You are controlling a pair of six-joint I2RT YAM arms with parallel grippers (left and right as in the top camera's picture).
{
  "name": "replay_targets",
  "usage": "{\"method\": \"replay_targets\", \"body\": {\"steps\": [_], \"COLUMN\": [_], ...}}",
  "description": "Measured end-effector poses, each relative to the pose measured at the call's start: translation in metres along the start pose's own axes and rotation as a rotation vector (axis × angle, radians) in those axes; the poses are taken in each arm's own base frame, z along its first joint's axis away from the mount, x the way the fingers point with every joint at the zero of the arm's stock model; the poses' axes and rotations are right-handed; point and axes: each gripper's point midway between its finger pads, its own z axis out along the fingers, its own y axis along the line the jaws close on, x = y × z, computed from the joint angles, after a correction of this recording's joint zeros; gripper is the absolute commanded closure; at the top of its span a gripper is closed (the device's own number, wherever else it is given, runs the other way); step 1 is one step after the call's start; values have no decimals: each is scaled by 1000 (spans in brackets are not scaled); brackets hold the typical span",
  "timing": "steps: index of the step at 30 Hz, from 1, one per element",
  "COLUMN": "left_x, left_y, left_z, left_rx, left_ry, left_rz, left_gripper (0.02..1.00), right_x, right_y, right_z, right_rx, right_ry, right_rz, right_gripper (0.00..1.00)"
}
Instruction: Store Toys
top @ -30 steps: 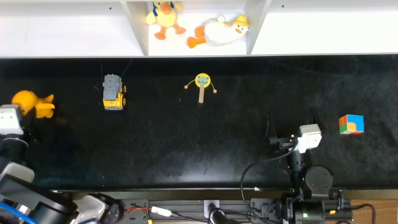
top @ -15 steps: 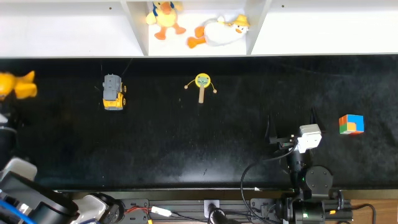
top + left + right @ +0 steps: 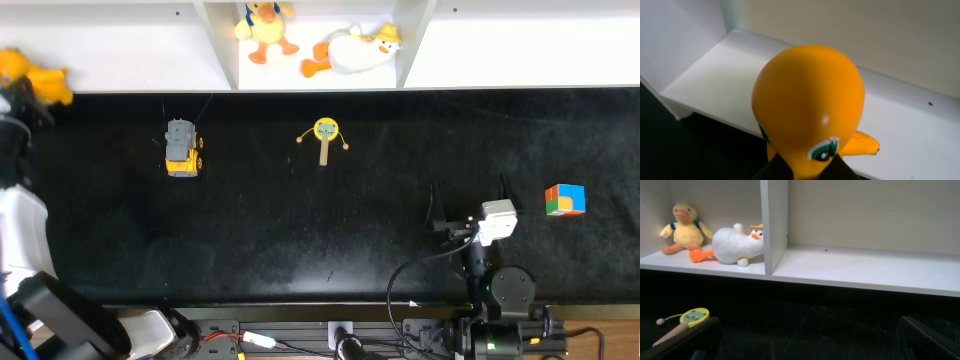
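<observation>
1. Shelf (image 3: 120, 60) middle compartment holds yellow duck plush (image 3: 264, 28) and white goose plush (image 3: 350, 50)
2. Left gripper (image 3: 807, 171) clamped on orange octopus (image 3: 807, 105), at left compartment's front edge
3. Right gripper (image 3: 807, 347) fingers wide apart, over the middle of the worktop's depth
4. Truck (image 3: 182, 148), rattle (image 3: 324, 135), cube (image 3: 564, 199) lie well apart on the worktop

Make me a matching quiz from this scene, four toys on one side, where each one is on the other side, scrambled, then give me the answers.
Toys
1. orange octopus
2. yellow plush duck
3. toy truck
4. colour cube

Places
A. on the black table, at its right side
B. in the middle compartment of the shelf
C. held in the left claw, at the shelf's left compartment
D. on the black table, left of the rattle

Pairs: 1-C, 2-B, 3-D, 4-A
</observation>
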Motion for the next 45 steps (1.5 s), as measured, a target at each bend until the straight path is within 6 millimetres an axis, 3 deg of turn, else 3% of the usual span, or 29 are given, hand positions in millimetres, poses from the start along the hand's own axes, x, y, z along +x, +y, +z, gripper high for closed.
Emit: {"method": "replay_targets", "body": {"steps": [3, 6, 16, 20, 25, 34, 45], "left_x": [-18, -22, -3, -5, -11, 1, 5], "left_y": [-11, -16, -14, -18, -23, -47, -42], "left_z": [4, 5, 25, 34, 36, 47, 49], "left_rx": [-34, -51, -28, 7, 38, 92, 68], "left_ry": [-20, -27, 6, -24, -56, -28, -18], "left_rz": [71, 110, 175, 186, 173, 175, 172], "left_gripper": [985, 985, 982, 982, 985, 985, 982], "right_x": [0, 0, 0, 0, 0, 0, 0], "right_y": [0, 0, 0, 0, 0, 0, 0], "right_z": [0, 0, 0, 0, 0, 0, 0], "right_rx": [0, 0, 0, 0, 0, 0, 0], "right_ry": [0, 0, 1, 0, 0, 1, 0], "right_rz": [0, 0, 0, 0, 0, 0, 0], "right_gripper": [5, 7, 5, 5, 5, 7, 7]}}
